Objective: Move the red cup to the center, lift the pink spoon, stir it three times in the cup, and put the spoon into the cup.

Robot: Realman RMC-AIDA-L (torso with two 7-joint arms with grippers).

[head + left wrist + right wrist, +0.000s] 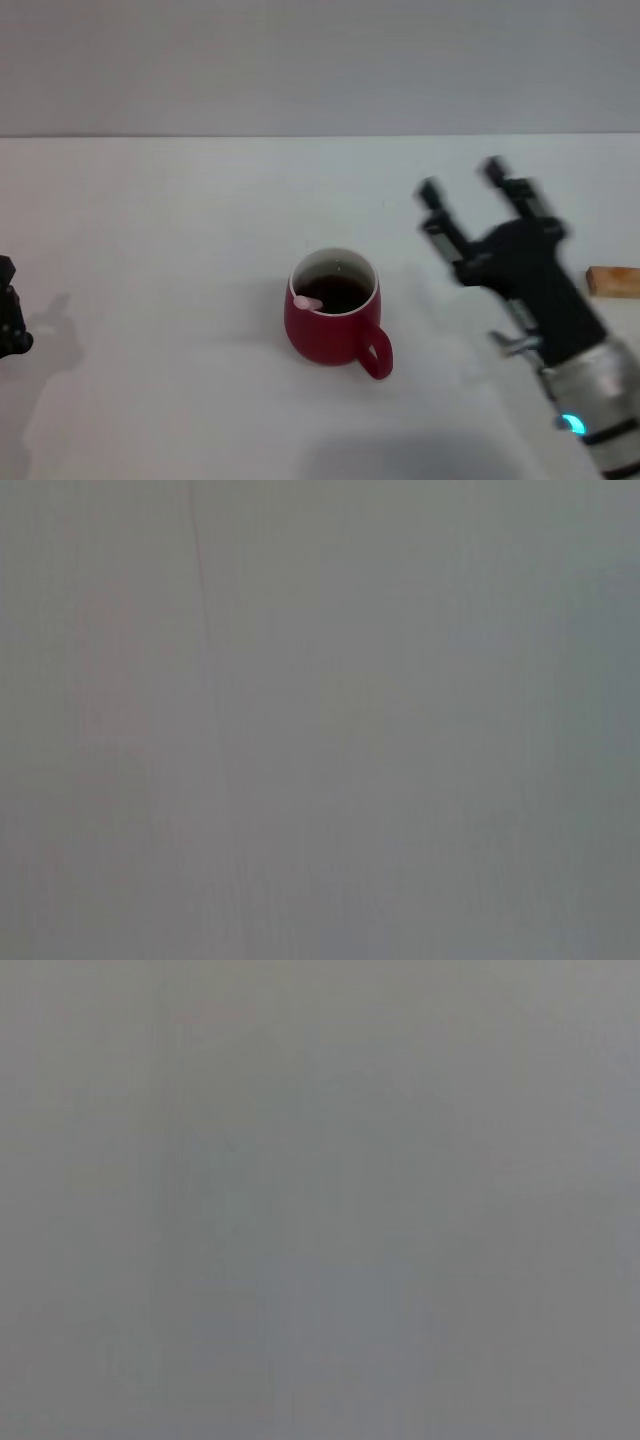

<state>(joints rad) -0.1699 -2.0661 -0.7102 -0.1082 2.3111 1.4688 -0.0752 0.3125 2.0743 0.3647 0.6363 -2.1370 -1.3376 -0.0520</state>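
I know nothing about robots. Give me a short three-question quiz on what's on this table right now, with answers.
1. True or false: the spoon lies on the table beside the cup.
2. Which hand has its fingers spread apart with nothing between them? A) left hand B) right hand
3. Fill in: the cup's handle points toward the robot's ____ side.

Key:
1. False. Its pink end rests on the cup's rim, the rest inside.
2. B. It is off to the cup's right, apart from it; the left hand sits at the table's left edge, mostly out of view.
3. Right.
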